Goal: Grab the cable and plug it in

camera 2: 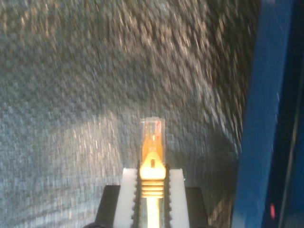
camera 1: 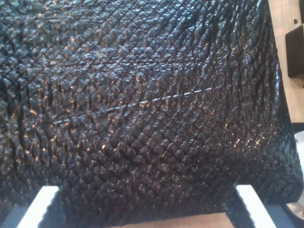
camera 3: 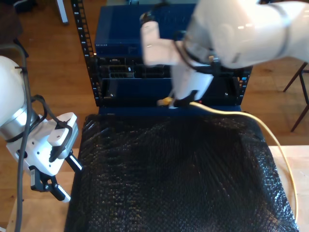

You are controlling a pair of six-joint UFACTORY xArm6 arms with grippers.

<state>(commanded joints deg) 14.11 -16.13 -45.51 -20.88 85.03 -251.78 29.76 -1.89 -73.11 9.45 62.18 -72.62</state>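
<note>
Black bubbly mat [camera 3: 178, 174] under two arms: my first gripper [camera 1: 142, 209] spread, bare; my second gripper [camera 2: 153, 190] pinching one cable [camera 2: 152, 142] near the blue rack [camera 3: 145, 29].

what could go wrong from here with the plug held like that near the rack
My second gripper pinches the cable by its boot, so the clear plug sticks out unsupported and could tilt if it meets the blue rack off-line. The second wrist view is blurred, so aiming is uncertain. The cable trails over the black mat and might drag.

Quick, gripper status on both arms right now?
My first gripper: open, holding nothing, above the black mat.
My second gripper: shut on the cable at its plug boot.
</note>
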